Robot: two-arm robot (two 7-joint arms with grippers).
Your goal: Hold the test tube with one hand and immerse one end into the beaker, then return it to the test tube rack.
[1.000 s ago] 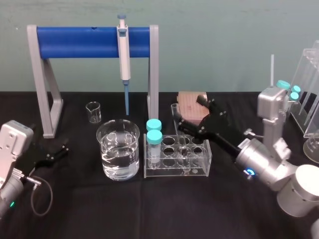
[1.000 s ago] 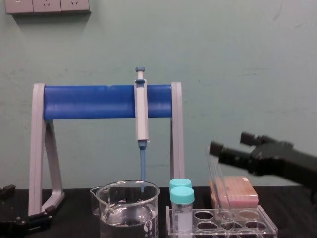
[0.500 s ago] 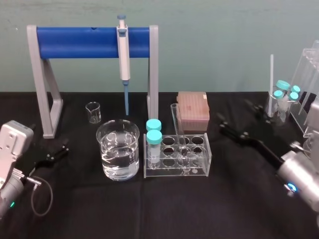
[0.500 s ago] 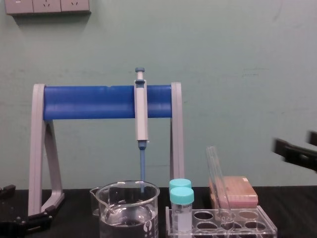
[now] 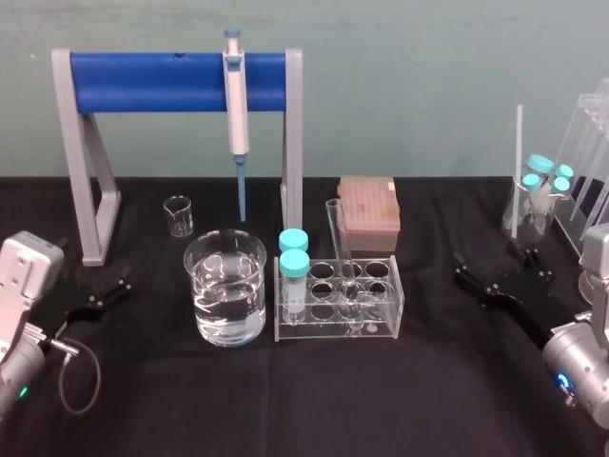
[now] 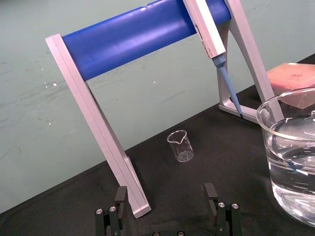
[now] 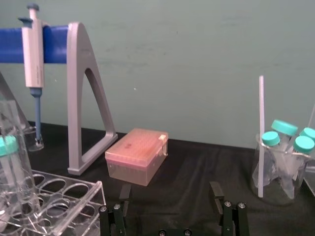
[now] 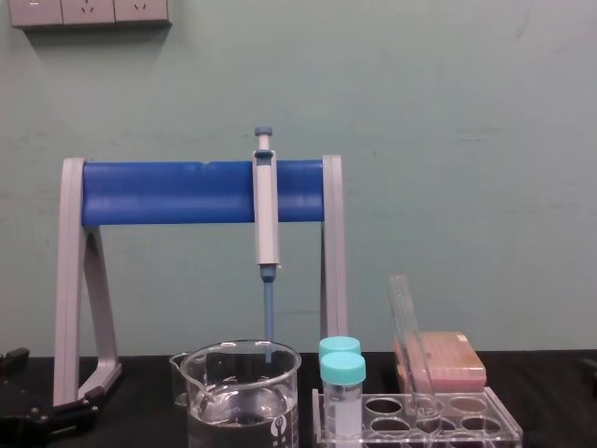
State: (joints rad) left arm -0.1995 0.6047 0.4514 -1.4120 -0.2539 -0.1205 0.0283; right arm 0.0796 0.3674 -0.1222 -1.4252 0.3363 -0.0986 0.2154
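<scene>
The test tube [image 5: 335, 236] leans in a front hole of the clear test tube rack [image 5: 379, 327], its open top free; from the chest it rises as a slim glass tube [image 8: 407, 341] above the rack [image 8: 466, 425]. The beaker [image 5: 226, 286], part full of water, stands just left of the rack. My right gripper [image 5: 490, 268] hovers open and empty over the cloth, well right of the rack; its wrist view shows the gripper [image 7: 170, 196] spread wide. My left gripper [image 5: 116, 283] rests open at the left, apart from the beaker [image 6: 295, 167].
Two teal-capped tubes [image 5: 293, 255] fill the rack's left holes. A pink box [image 5: 368, 211] sits behind it. A pipette [image 5: 235, 105] hangs on the blue stand [image 5: 171, 81] beside a small beaker [image 5: 177, 214]. A flask of capped tubes [image 5: 535, 195] stands far right.
My right gripper has pulled back from the test tube and rack, moving right and toward me with nothing in it. The tube stays in the rack. The left arm has not moved.
</scene>
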